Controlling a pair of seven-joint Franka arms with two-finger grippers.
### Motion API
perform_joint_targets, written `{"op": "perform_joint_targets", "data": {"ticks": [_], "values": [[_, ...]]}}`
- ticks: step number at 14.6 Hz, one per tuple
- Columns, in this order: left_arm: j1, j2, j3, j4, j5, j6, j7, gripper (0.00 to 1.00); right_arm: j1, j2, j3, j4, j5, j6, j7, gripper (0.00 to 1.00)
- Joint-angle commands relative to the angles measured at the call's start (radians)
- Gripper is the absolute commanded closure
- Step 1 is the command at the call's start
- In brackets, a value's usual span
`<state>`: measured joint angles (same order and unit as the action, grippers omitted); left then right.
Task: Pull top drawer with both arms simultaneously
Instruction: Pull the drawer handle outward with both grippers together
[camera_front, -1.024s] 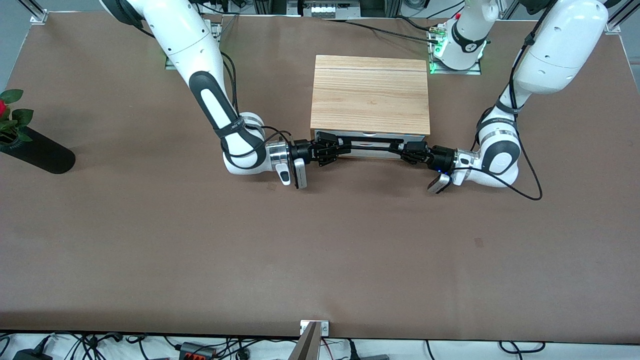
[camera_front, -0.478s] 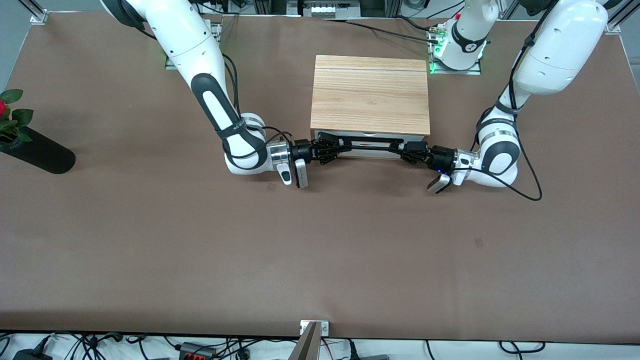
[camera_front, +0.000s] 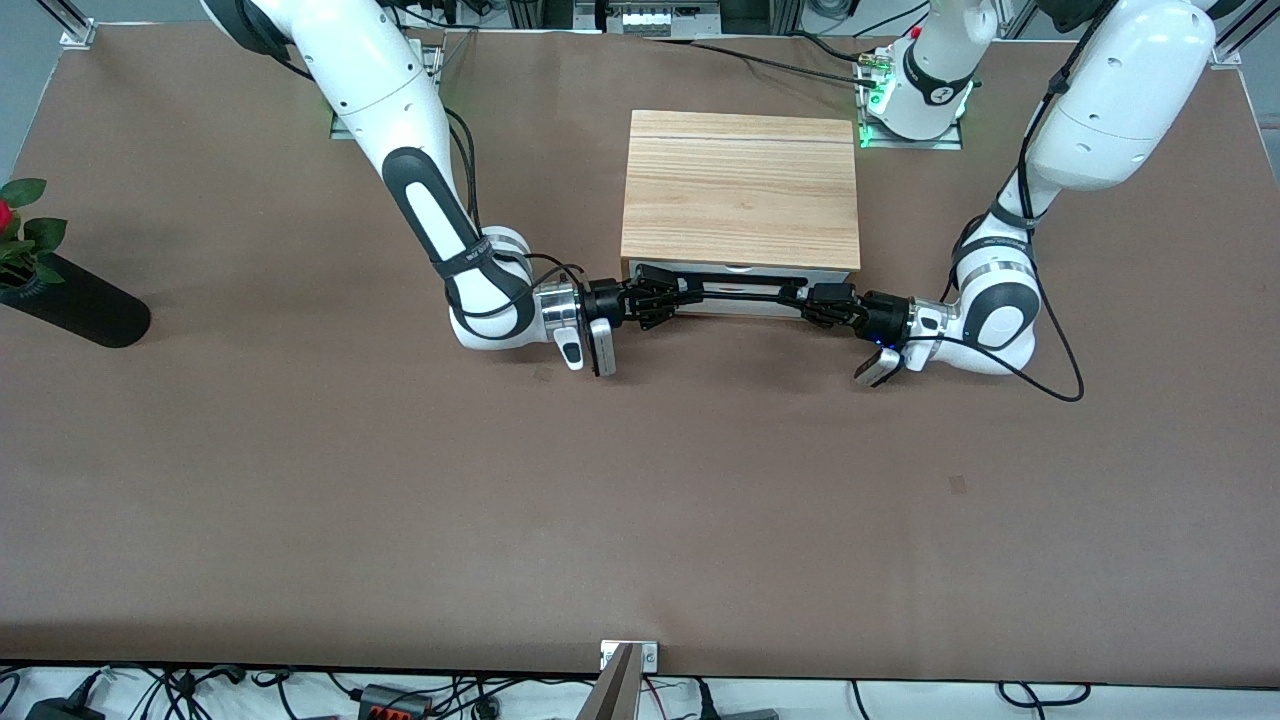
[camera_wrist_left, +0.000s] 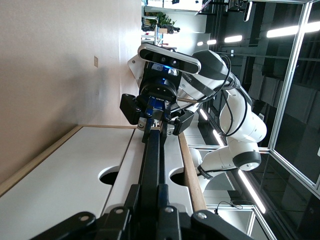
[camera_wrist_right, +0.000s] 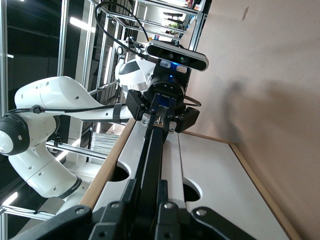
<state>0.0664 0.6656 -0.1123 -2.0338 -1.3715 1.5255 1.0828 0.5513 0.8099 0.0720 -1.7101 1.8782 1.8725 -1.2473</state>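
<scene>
The top drawer (camera_front: 735, 307) shows its white front just under the light-wood cabinet top (camera_front: 740, 185). A black bar handle (camera_front: 742, 292) runs across it. My right gripper (camera_front: 672, 293) is shut on the handle's end toward the right arm's end of the table. My left gripper (camera_front: 808, 298) is shut on the other end. In the left wrist view my left gripper (camera_wrist_left: 150, 200) clamps the handle (camera_wrist_left: 151, 155) in front of the drawer's front (camera_wrist_left: 172, 155). The right gripper (camera_wrist_left: 152, 112) shows at the bar's other end. The right wrist view mirrors this: right gripper (camera_wrist_right: 149, 200), handle (camera_wrist_right: 152, 155), drawer front (camera_wrist_right: 171, 165), left gripper (camera_wrist_right: 161, 112).
A second white drawer front (camera_wrist_left: 75, 165) sits below the top one. A black vase with a red rose (camera_front: 70, 300) lies near the table edge at the right arm's end. Brown tabletop (camera_front: 640, 480) stretches from the cabinet toward the front camera.
The right gripper's fingers have drawn together onto the handle. The left gripper stays shut on the handle. Both arms and the drawer stand where they were.
</scene>
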Motion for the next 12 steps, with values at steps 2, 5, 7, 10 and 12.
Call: {"op": "perform_joint_targets", "data": {"ticks": [2, 5, 7, 10, 12], "values": [[0.001, 0.031, -0.003, 0.058, -0.009, 0.013, -0.059, 0.93, -0.019, 0.080, 0.000, 0.108, 0.001, -0.015, 0.048, 0.97], [0.001, 0.071, -0.004, 0.125, -0.009, 0.013, -0.075, 0.93, -0.030, 0.098, 0.000, 0.145, 0.002, -0.012, 0.060, 0.97], [0.001, 0.089, -0.004, 0.164, -0.011, 0.013, -0.089, 0.93, -0.031, 0.118, -0.001, 0.174, 0.004, -0.003, 0.089, 0.96], [0.001, 0.098, -0.003, 0.216, -0.011, 0.013, -0.127, 0.93, -0.039, 0.152, -0.003, 0.259, -0.001, 0.005, 0.186, 0.94], [0.003, 0.103, -0.003, 0.245, -0.009, 0.013, -0.149, 0.93, -0.045, 0.153, -0.003, 0.267, 0.001, 0.034, 0.189, 0.93]]}}
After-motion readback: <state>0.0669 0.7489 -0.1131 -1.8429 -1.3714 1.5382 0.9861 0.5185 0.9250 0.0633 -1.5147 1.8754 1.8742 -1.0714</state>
